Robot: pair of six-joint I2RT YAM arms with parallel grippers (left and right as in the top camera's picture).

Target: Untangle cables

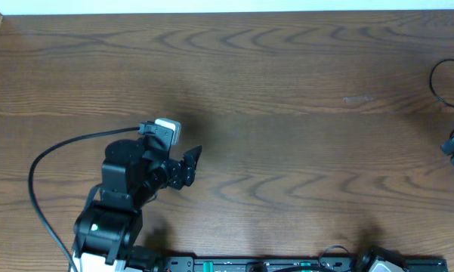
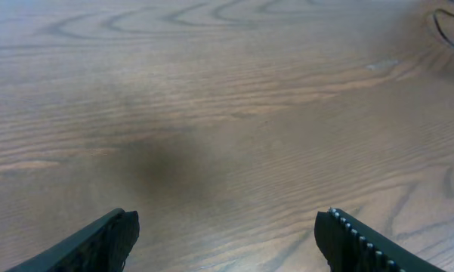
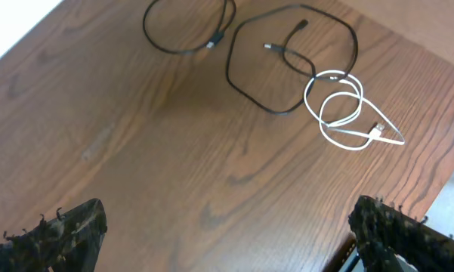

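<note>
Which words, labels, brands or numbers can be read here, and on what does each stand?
None can be read.
The brown wooden table, the thin black cables and the looped white cable carry no print.
Small green marks on the black rail are too blurred to read.

Overhead straight down on table (image 1: pixel 287 91), left wrist low, close, right wrist higher, tilted down, black cable (image 1: pixel 431 78) in all

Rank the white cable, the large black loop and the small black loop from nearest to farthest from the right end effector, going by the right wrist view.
1-2. white cable, right of centre, and large black loop, centre: too close to call; they overlap.
3. small black loop, top left, clearly farthest from the right end effector.
</note>
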